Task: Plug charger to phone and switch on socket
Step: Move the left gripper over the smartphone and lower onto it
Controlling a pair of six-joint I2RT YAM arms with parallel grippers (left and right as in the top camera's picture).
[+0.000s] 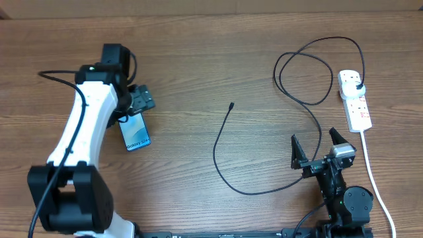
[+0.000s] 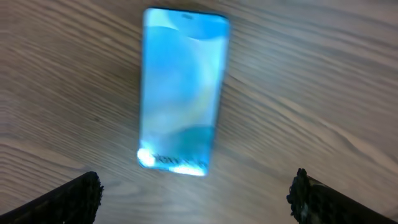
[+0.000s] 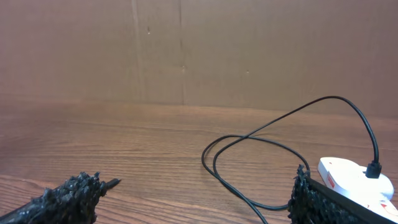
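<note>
The phone (image 1: pixel 136 134) lies flat on the wooden table at the left, its bright blue screen up; in the left wrist view it (image 2: pixel 181 87) sits between and ahead of the fingers. My left gripper (image 1: pixel 135 103) is open and hovers just above the phone's far end, holding nothing. The charger, a thin black cable (image 1: pixel 261 188), loops across the middle, its connector tip (image 1: pixel 231 105) free on the table and its plug (image 1: pixel 358 86) in the socket (image 1: pixel 355 99), a white power strip at the right. My right gripper (image 1: pixel 316 145) is open and empty near the front edge, the cable (image 3: pixel 249 186) ahead of it.
The socket's thick white cord (image 1: pixel 373 178) runs down the right side past the right arm's base. A brown cardboard wall (image 3: pixel 186 50) stands behind the table.
</note>
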